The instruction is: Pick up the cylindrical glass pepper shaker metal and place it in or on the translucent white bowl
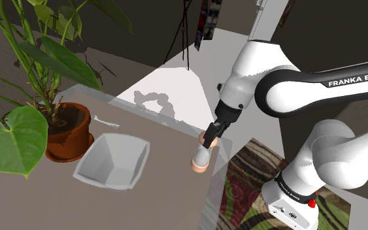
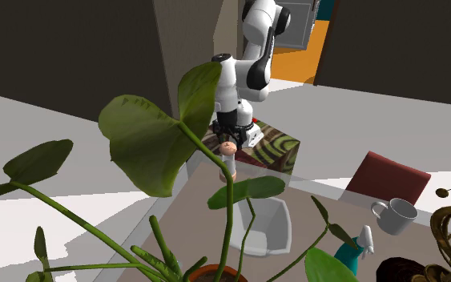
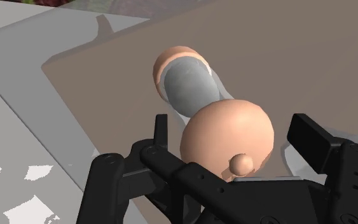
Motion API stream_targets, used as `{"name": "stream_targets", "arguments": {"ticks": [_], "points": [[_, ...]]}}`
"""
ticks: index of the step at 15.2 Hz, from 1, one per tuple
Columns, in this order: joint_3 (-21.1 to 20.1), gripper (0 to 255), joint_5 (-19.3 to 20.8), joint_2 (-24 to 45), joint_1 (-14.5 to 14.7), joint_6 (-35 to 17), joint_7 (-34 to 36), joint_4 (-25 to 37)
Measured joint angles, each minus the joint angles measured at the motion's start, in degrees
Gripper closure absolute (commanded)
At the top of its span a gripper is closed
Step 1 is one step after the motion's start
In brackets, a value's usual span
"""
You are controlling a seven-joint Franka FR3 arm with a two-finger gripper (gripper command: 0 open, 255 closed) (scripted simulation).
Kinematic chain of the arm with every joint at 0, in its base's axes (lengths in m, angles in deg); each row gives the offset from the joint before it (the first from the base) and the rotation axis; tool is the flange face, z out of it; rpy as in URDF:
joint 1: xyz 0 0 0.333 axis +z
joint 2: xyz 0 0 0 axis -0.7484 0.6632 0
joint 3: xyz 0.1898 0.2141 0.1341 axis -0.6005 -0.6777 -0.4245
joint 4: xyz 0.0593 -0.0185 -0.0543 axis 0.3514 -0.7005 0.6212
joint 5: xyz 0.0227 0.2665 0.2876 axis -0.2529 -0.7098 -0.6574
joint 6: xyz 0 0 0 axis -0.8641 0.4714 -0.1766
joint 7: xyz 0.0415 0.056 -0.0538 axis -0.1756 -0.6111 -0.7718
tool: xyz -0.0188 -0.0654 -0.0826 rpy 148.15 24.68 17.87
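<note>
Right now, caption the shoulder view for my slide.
Open gripper straddles the peach-capped shaker near the table edge; white bowl and potted plant sit to the shoulder view's left.

We see pepper shaker (image 1: 201, 154) grey with peach ends, black claw (image 1: 212, 132), white bowl (image 1: 131, 157), terracotta pot (image 1: 68, 138), taupe tabletop (image 1: 163, 199), swirl-patterned rug (image 1: 248, 189)

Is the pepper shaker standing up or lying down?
Standing up. The pepper shaker's base sits on the table, and its round top points up toward the pincer.
</note>
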Motion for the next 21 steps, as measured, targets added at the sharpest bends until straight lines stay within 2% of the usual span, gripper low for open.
{"name": "stream_targets", "arguments": {"ticks": [3,4,14,21], "points": [[0.0,0,0.0,0.0,0.0,-0.1,0.0,0.0],[0.0,255,0.0,0.0,0.0,-0.1,0.0,0.0],[0.0,255,0.0,0.0,0.0,-0.1,0.0,0.0],[0.8,255,1.3,-2.3,-0.4,5.3,1.0,3.2]]}}
